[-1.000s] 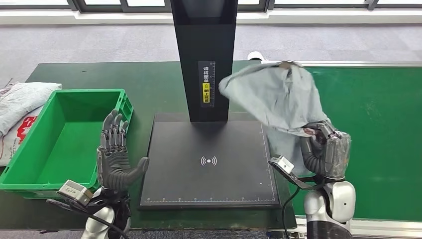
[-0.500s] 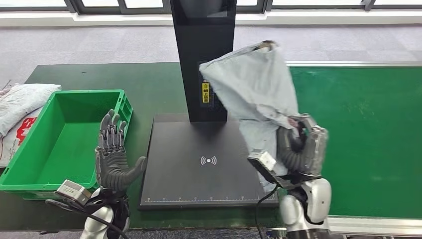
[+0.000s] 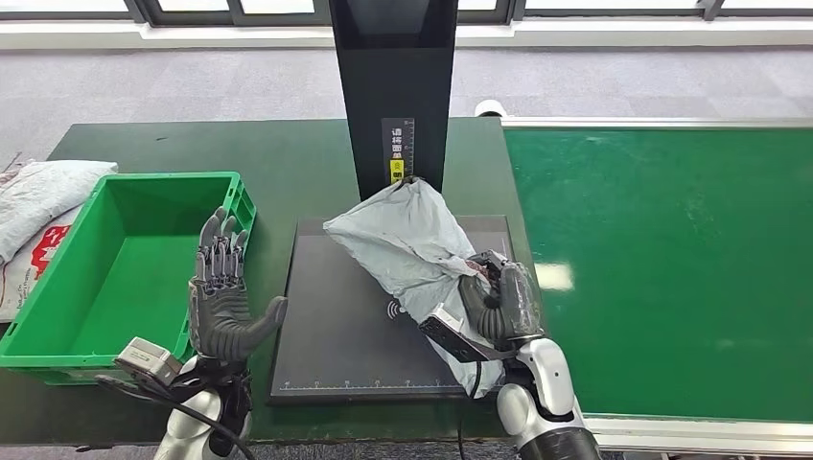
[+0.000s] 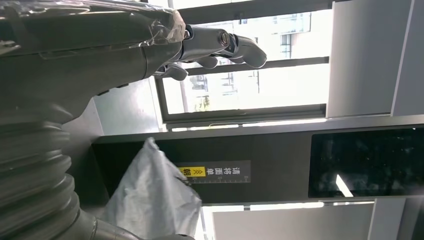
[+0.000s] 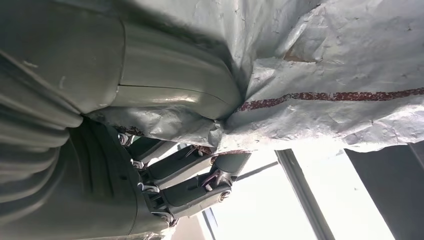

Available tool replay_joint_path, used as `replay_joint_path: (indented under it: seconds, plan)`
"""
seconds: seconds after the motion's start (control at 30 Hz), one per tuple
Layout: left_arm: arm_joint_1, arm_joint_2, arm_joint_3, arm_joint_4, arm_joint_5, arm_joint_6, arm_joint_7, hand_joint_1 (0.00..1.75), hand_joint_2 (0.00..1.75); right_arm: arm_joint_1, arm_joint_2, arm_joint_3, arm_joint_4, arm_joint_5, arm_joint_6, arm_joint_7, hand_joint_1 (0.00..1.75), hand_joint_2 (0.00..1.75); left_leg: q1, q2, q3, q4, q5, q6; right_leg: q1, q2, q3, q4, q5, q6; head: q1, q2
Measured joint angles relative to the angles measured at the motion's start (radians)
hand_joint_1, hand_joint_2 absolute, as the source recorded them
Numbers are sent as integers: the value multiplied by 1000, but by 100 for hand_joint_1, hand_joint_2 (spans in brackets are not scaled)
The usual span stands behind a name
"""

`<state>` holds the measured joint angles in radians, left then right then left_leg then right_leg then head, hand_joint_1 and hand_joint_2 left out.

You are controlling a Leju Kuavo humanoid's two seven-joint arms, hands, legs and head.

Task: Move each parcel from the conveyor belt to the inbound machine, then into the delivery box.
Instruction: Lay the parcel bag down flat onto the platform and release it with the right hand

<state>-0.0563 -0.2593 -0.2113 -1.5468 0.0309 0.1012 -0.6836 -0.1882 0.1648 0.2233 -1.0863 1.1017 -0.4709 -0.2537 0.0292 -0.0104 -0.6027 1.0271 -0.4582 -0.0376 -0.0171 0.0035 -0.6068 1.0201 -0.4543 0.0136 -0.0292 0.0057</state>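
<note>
A crumpled grey parcel bag (image 3: 407, 240) is held up over the right half of the inbound machine's black scan plate (image 3: 336, 331), its far end in front of the black post (image 3: 393, 105). My right hand (image 3: 499, 305) grips the bag's near end; in the right wrist view the thumb (image 5: 170, 85) presses into the grey bag (image 5: 340, 60), which has a dark red stripe. My left hand (image 3: 222, 297) is raised, palm forward and fingers apart, between the green delivery box (image 3: 115, 335) and the plate, holding nothing. The left wrist view shows its fingers (image 4: 220, 42) and the bag (image 4: 150, 200) against the post.
The green conveyor belt (image 3: 671, 268) runs along the right. White sacks (image 3: 38, 206) with red print lie at the far left beside the box. The dark green table (image 3: 278, 163) carries the box and the machine.
My right hand has swung the grey bag left from the belt's edge and is lowering it towards the scan plate. The left hand has stayed raised in place.
</note>
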Motion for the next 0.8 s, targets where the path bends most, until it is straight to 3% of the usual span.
replay_joint_path:
  seconds: [0.23, 0.37, 0.8]
  plan:
    - [-2, 4, 0, 2, 1, 2, 1, 0, 175, -20, -2, 1, 50, 33, 27, 35, 172, 175, 0, 0, 0, 0, 0, 0, 0, 0, 0, 0, 0, 0, 0, 0]
    - [-3, 7, 0, 3, 2, 2, 1, 0, 175, -27, -3, 1, 69, 36, 28, 35, 0, 175, 0, 0, 0, 0, 0, 0, 0, 0, 0, 0, 0, 0, 0, 0]
    - [-1, 8, 0, 0, 2, 14, 12, 0, 175, -24, -5, 1, 75, -23, -31, -32, 0, 175, 0, 0, 0, 0, 0, 0, 0, 0, -1, 0, 0, 0, 0, 0]
